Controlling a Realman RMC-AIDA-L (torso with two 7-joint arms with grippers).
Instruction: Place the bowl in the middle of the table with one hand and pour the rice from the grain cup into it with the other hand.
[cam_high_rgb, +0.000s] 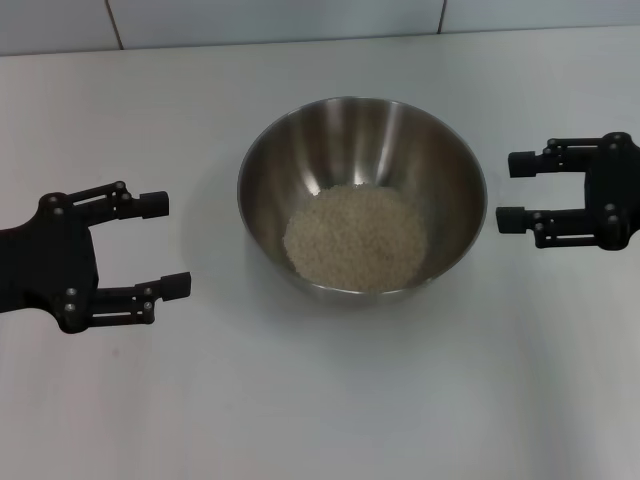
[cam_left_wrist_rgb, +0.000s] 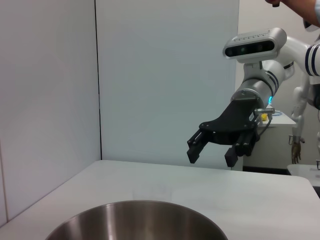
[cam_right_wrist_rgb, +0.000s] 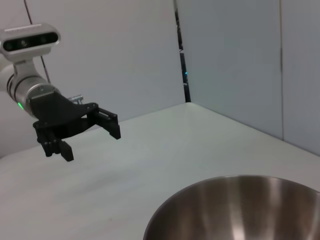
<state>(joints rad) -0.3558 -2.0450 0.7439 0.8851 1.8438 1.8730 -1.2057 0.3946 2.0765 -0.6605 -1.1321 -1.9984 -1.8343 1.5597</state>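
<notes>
White table (cam_high_rgb: 320, 420) fills the frame, with the bowl (cam_high_rgb: 450, 170) at centre holding the rice (cam_high_rgb: 356, 238). No grain cup shows. My left gripper (cam_high_rgb: 160, 245) at left and right gripper (cam_high_rgb: 512, 192) at right gape empty. Best to retreat outward without nudging the rim.

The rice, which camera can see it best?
The head view shows it best. It looks down into the steel bowl, so the whole pale heap of rice shows at the bottom. The left wrist view and the right wrist view look across the table from the side and catch only the bowl's rim and upper wall, no rice at all.
</notes>
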